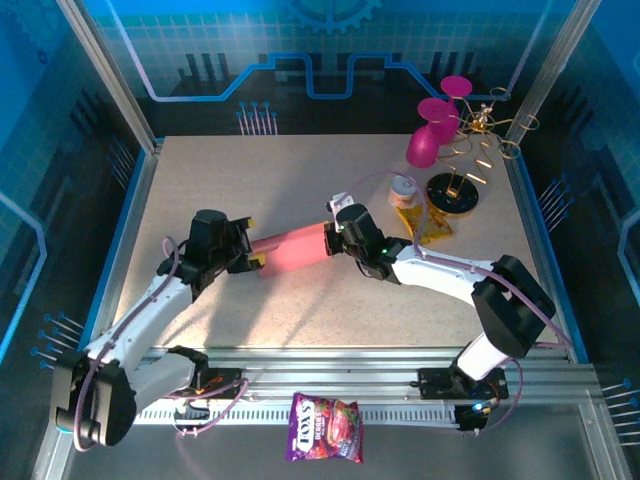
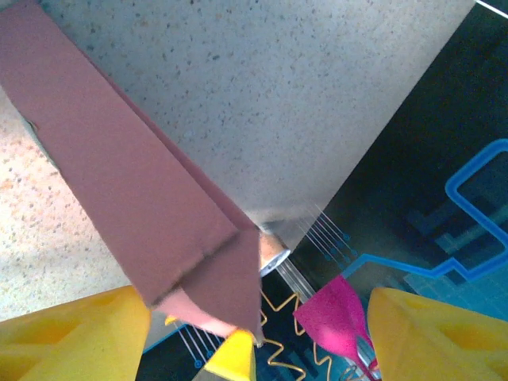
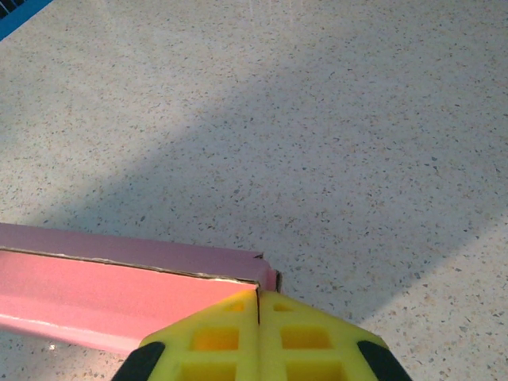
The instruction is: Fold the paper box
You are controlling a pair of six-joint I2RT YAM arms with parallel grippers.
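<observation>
Top external view puts the thin pink cardboard paper box [image 1: 292, 250] over the middle of the pale speckled table [image 1: 250, 180], lying lengthwise between my two arms. The left gripper [image 1: 246, 257] is at its left end and the right gripper [image 1: 338, 233] at its right end. Whether it rests on the surface or hangs clear of it, I can't tell.

I'd judge this box to be very light and only as stiff as its creases. The folded edges should take a little load, but the broad panels will likely bow or dent under a hard squeeze, and the smooth card could slip out of plastic pads. I'd take hold at the ends, close to a folded corner, with a gentle pinch across the thin side.

On the left wrist camera, the left gripper [image 2: 254, 337] has its yellow fingers [image 2: 71, 337] spread wide. The box end runs down between them with open room on one side, so I read no clamp there.

On the right wrist camera, the right gripper [image 3: 258, 305] has its yellow fingers [image 3: 210, 337] pressed together right at the box's end corner. They meet the cardboard, with its thin card nipped between them.
</observation>
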